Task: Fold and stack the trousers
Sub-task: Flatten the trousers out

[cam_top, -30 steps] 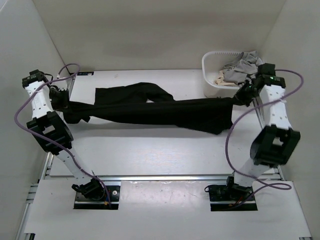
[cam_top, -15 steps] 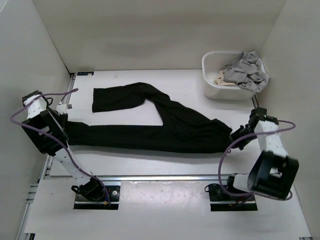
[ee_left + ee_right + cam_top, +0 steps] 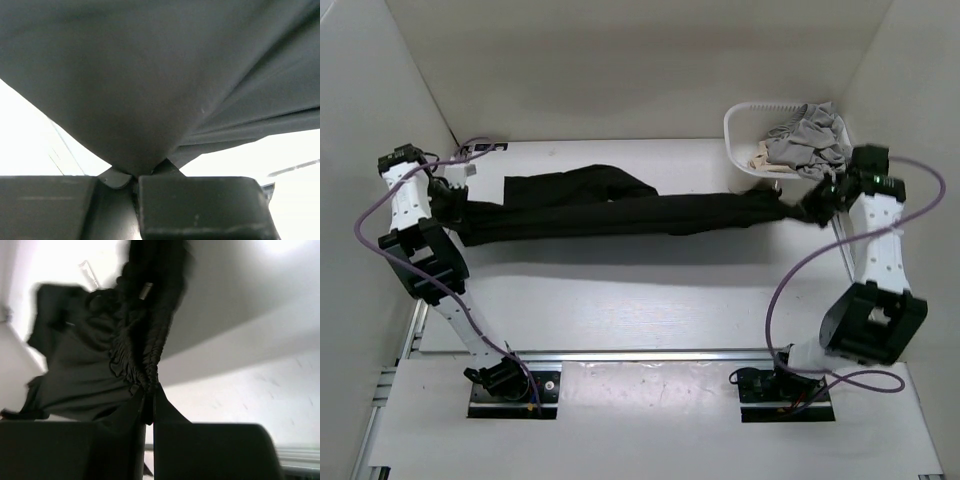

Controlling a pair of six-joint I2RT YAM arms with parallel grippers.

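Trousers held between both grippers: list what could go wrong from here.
1. The trousers are pulled taut, and the left gripper and right gripper each pinch only a small bunch of fabric; an end could slip out.
2. The right gripper sits close beside the white basket; it may knock it.
3. One leg lies on the table behind the stretched part, so a fold could come out uneven.

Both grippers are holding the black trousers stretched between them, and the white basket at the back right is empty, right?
The white basket is not empty: the top external view shows a light grey garment and a beige cloth in it. The left gripper and right gripper do hold the black trousers stretched between them.
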